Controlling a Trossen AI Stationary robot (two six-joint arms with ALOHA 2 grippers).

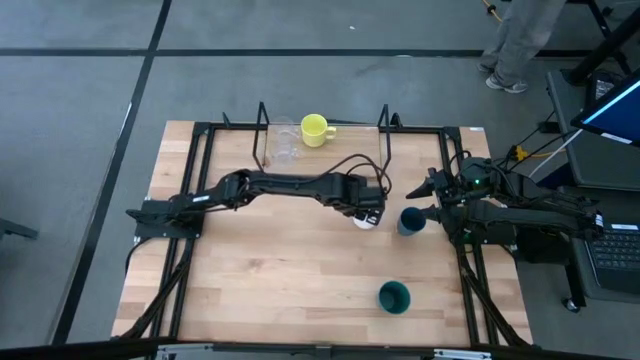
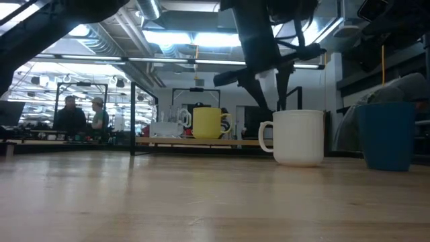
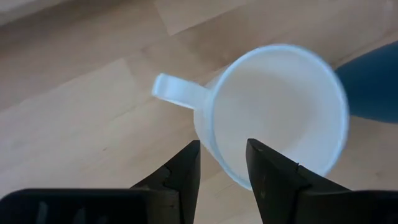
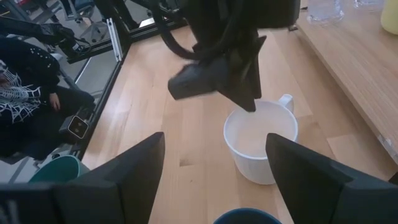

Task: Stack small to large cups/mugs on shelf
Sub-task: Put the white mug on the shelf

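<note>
A white mug (image 3: 280, 112) stands upright on the tabletop right of centre, its handle (image 3: 177, 92) sticking out sideways. My left gripper (image 3: 222, 155) hangs just over it, pointing steeply down and open. One finger is outside the rim's near wall and one over the mouth, and I see no touch. A dark blue cup (image 1: 411, 221) stands just right of the mug. A dark green cup (image 1: 394, 296) sits toward the near edge. On the shelf (image 1: 345, 140) at the far side stand a yellow mug (image 1: 316, 130) and a clear glass cup (image 1: 283, 140). My right gripper (image 1: 418, 200) waits open at the right.
Black wire frames (image 1: 262, 128) rise at each end of the shelf. The blue cup (image 2: 386, 134) stands close beside the white mug (image 2: 299, 138). Bare wood lies left of the mug and toward the near edge. People show beyond the table (image 2: 80, 114).
</note>
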